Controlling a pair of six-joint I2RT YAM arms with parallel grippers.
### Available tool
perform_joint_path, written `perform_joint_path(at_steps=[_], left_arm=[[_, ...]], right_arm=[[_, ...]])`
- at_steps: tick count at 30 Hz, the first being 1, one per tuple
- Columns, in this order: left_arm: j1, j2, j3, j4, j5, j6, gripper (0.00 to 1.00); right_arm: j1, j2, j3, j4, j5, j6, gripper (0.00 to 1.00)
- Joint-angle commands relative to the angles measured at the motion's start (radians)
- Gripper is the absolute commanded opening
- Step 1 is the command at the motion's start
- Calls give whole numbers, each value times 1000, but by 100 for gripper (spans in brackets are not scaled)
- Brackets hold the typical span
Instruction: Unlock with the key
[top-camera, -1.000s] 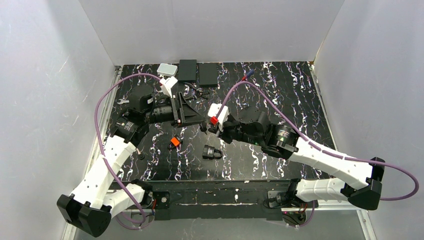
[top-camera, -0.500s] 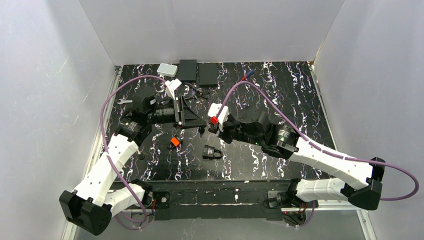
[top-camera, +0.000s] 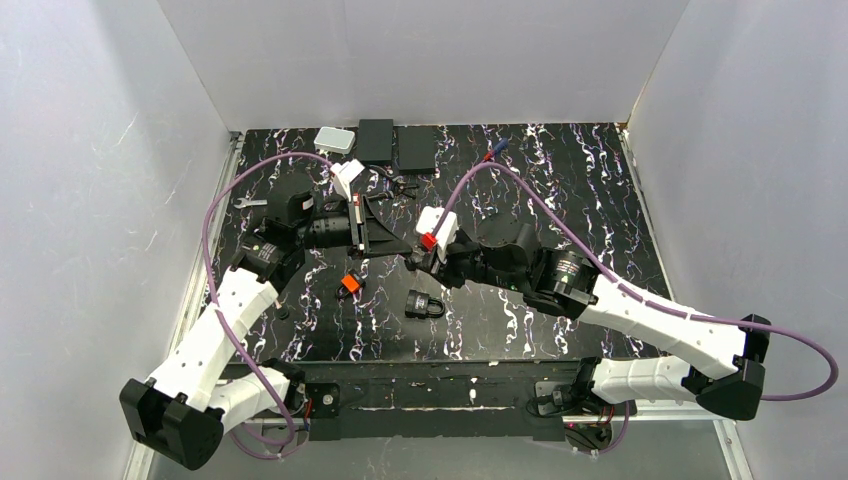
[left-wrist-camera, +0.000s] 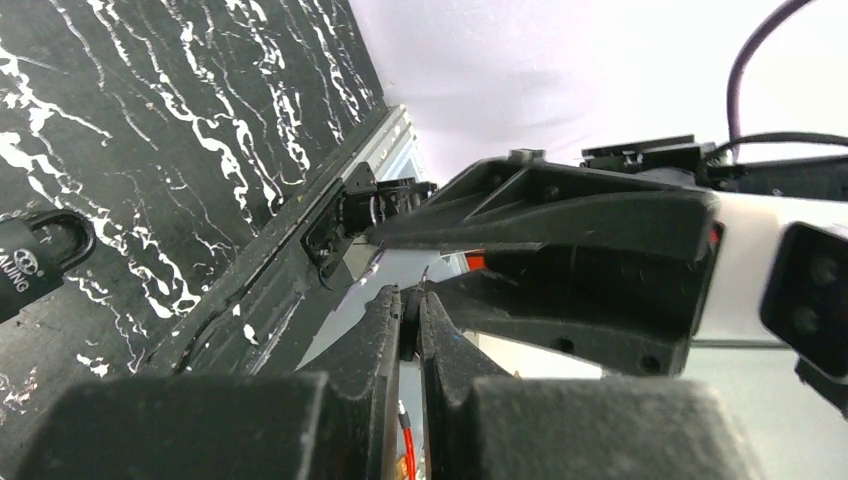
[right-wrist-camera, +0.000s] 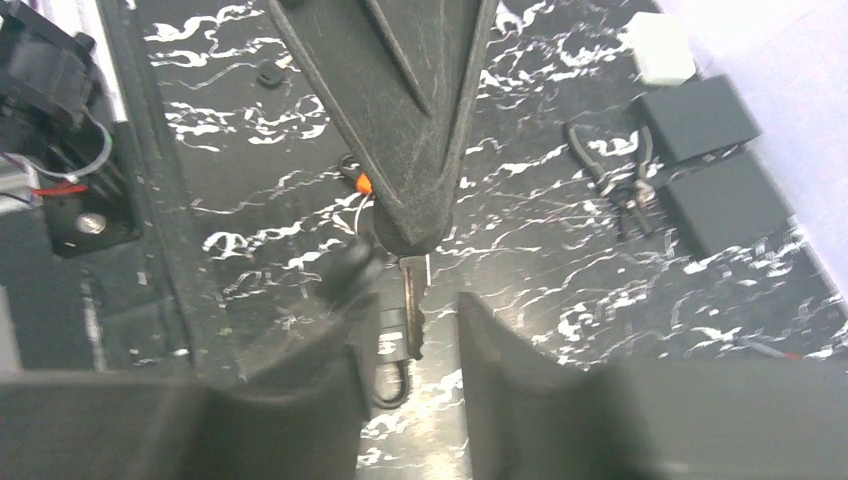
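Midair over the desk (top-camera: 600, 180), my left pincer (left-wrist-camera: 410, 298) is clamped on the key (right-wrist-camera: 408, 285). Seen from the right wrist, its blade runs 12 to 6 between my right pincer's (right-wrist-camera: 410, 310) parted jaws. The padlock (top-camera: 425, 303) lies at 6 o'clock below.

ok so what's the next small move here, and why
Probably draw the right gripper straight back. The left gripper is shut on the thin silvery key, and the right one's jaws stand apart on either side of it, so the key looks free to go to the black padlock.
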Motion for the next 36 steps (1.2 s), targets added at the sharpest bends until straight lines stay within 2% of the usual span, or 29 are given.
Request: perform_joint_path(at_steps=[1, 3, 9, 13, 17, 24, 28, 31, 34, 36], left_arm=[[8, -33, 28, -126, -105, 66, 0], [20, -55, 54, -191, -161, 96, 0], [65, -147, 109, -361, -314, 198, 0], [70, -242, 95, -412, -428, 246, 0], [70, -415, 25, -390, -552, 271, 0], [70, -779, -146, -327, -770, 274, 0], [70, -856, -134, -430, -797, 269, 0], [70, -873, -111, -492, -780, 258, 0], [70, -894, -88, -537, -787, 241, 0], [70, -893, -57, -590, -812, 222, 0]], right_arm=[[4, -28, 43, 61, 58, 47, 54], [4, -35, 35, 71, 96, 82, 63], [2, -9, 70, 7, 256, 222, 80], [2, 82, 147, -68, 264, 339, 80], [1, 172, 209, -117, 257, 442, 81], [1, 375, 321, -167, 106, 502, 81], [1, 518, 383, -177, -26, 459, 85], [2, 624, 430, -164, -137, 368, 89], [2, 692, 431, -113, -170, 174, 92], [2, 730, 414, -83, -242, -21, 94]])
